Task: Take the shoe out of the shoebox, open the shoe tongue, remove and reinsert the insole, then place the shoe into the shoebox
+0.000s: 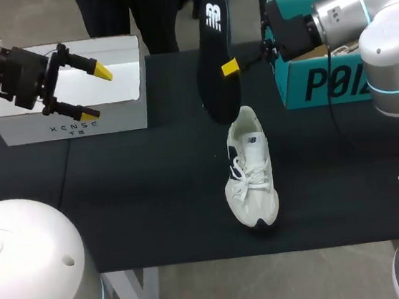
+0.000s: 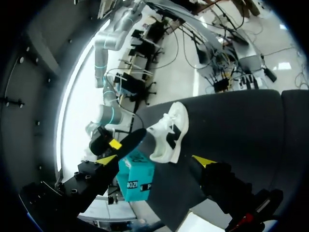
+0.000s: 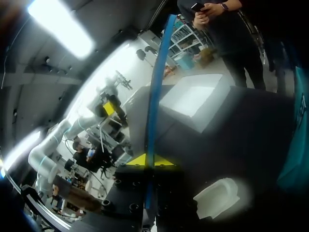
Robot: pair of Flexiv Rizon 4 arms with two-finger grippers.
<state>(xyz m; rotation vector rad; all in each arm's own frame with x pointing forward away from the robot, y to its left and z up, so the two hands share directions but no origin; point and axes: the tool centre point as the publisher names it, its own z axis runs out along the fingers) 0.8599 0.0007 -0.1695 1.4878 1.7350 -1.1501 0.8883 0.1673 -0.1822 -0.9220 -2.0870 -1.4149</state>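
Left gripper: your left gripper [image 1: 98,92] hangs over the white box, fingers spread wide, nothing between them.
White box: the white box [image 1: 74,124] stands open at the table's far left corner.
Insole: the black insole [image 1: 213,47] stands upright above the table's far middle, and your right gripper [image 1: 230,66] is clamped on its edge.
Shoe: the white shoe [image 1: 251,169] lies at the table's middle, toe toward the near edge, just beneath the insole.
Teal box: the teal box [image 1: 321,81] stands at the table's far right edge.
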